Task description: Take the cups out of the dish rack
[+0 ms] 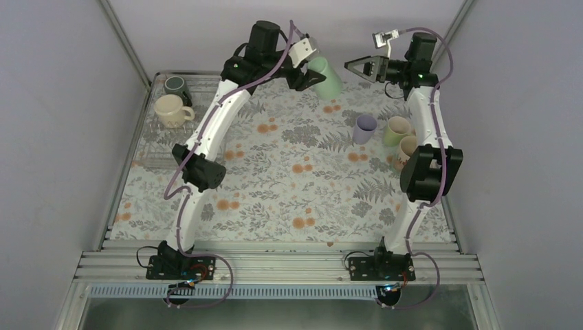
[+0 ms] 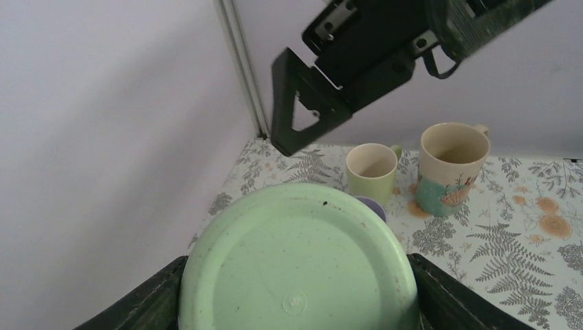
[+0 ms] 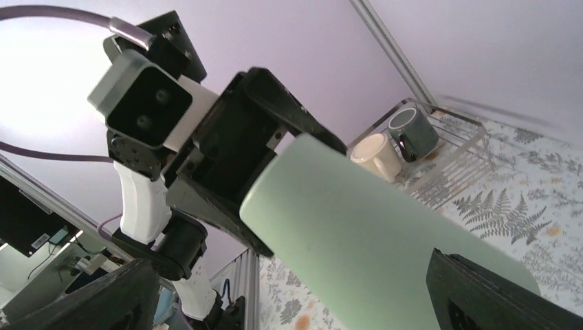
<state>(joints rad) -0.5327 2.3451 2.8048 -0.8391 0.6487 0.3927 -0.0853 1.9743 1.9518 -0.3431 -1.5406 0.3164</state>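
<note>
My left gripper [image 1: 311, 77] is shut on the mint-green tumbler [image 1: 326, 78] and holds it on its side in the air above the far edge of the table. The left wrist view shows the tumbler's base [image 2: 299, 265] between my fingers [image 2: 148, 302]. My right gripper [image 1: 352, 65] is open and faces the tumbler's side wall at close range. In the right wrist view the tumbler [image 3: 371, 240] reaches in between its spread fingers [image 3: 495, 295]. The dish rack [image 1: 157, 148] at the far left holds the cream-yellow mug [image 1: 172, 110] and the dark green-black mug [image 1: 177, 86].
The lilac tumbler [image 1: 364, 128], the pale yellow-green cup [image 1: 397, 130] and the beige patterned mug [image 1: 407, 151] stand upright on the floral tablecloth at the right, beside the right arm. Walls close in the table on the left, right and back.
</note>
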